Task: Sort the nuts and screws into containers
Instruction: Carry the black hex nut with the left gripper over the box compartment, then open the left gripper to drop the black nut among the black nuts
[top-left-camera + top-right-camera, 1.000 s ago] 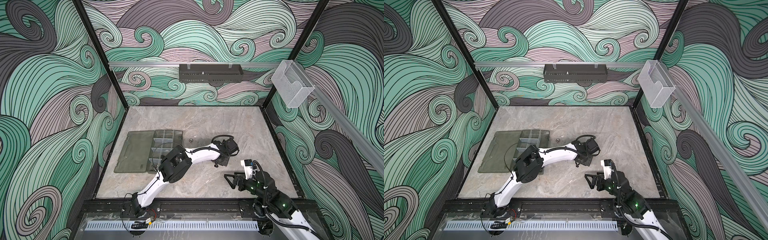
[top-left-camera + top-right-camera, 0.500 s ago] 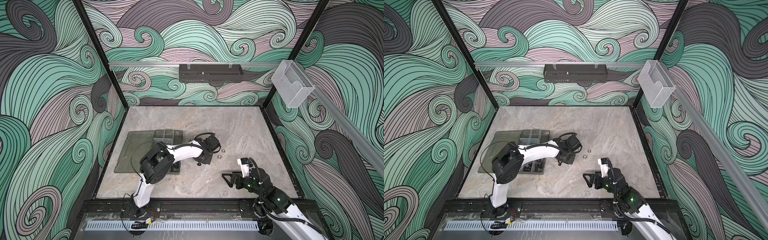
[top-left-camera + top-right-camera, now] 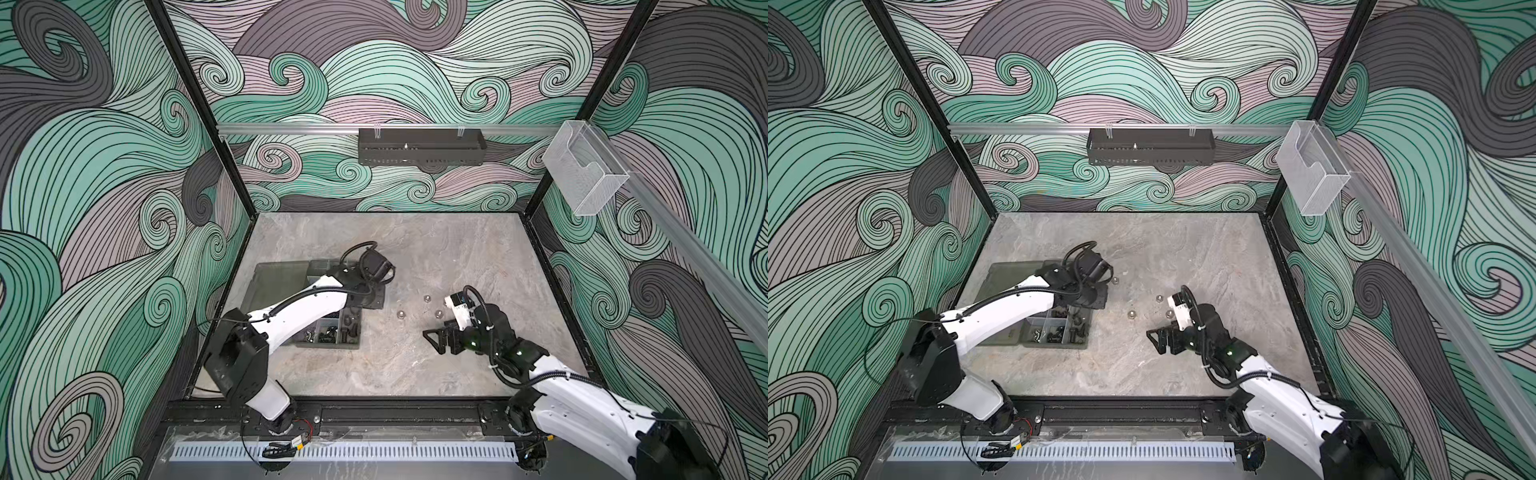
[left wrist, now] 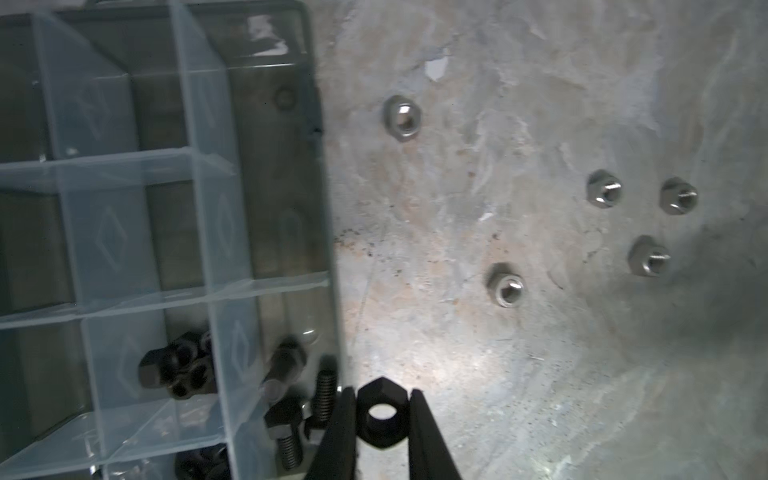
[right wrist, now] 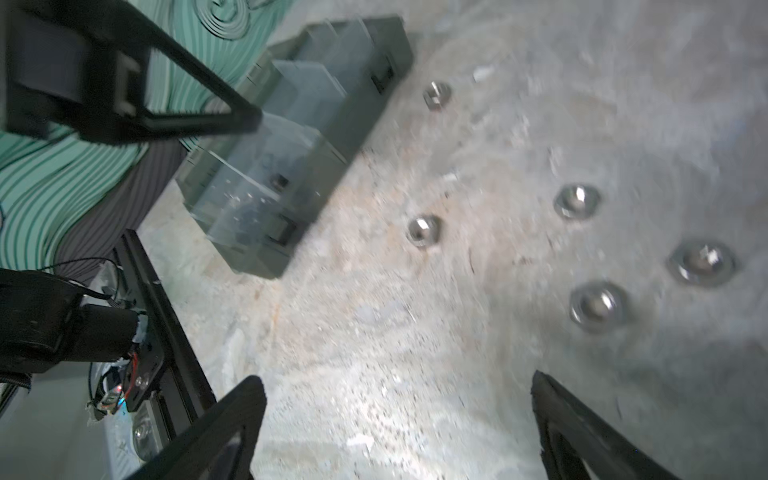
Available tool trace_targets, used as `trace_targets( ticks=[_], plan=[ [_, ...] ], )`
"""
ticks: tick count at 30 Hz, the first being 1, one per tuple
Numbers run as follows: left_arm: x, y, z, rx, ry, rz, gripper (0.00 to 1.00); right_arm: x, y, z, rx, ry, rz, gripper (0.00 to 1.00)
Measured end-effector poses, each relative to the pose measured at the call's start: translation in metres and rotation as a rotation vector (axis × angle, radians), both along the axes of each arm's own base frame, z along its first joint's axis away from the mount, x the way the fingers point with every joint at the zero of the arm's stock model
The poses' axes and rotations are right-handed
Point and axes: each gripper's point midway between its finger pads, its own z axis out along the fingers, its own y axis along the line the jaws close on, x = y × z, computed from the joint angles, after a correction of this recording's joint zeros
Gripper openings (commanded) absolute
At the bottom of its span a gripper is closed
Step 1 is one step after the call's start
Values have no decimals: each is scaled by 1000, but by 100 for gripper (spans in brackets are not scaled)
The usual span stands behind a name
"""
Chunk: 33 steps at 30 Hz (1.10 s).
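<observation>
So you are well into the sort, by my reading, but not done. Nearest the front, your right pincer (image 5: 392,380) hangs over the bare worktop (image 5: 374,332) with its jaws spread wide and nothing between them.

A little farther in, the near compartments (image 3: 328,332) of the organizer box (image 4: 320,166) already hold sorted parts. The left wrist view shows black screws (image 4: 284,368) lying in one cell and a cluster of black nuts (image 4: 178,370) in the cell beside it. Several other cells in that view look empty.

Level with the box, your left pincer (image 4: 382,399) is closed down on a single black hex nut (image 4: 379,432), gripped flat to flat. It sits just beside the box's rim, on the worktop side, so that nut is not yet over any cell.

Beyond it, five silver nuts (image 4: 505,284) lie loose on the worktop, each apart from the others and clear of the box. One lies nearer the rim than the rest. What is left, as I judge it, is dropping the held nut and collecting those five. I see no loose screws.
</observation>
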Motion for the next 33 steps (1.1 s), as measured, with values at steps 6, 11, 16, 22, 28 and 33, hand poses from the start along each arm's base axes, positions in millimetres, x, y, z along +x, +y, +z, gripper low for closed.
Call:
trace_targets(
  ticks=[6, 11, 16, 22, 28, 33],
  plan=[
    [-15, 60, -12, 52, 46, 115, 19, 4, 30, 8, 12, -92, 95, 99],
    [-10, 88, -18, 76, 69, 182, 19, -7, 47, -1, 6, -174, 194, 99],
    [-6, 100, -36, 110, 134, 202, 19, -14, 49, -10, 18, -210, 237, 99],
    [-6, 97, -54, 119, 188, 191, 20, -11, 51, 2, 26, -287, 242, 99],
    [-5, 97, -65, 135, 217, 186, 23, -8, 52, 1, 14, -309, 246, 99],
    [-3, 96, -67, 135, 214, 184, 27, -9, 52, -3, 5, -303, 252, 99]
  ],
)
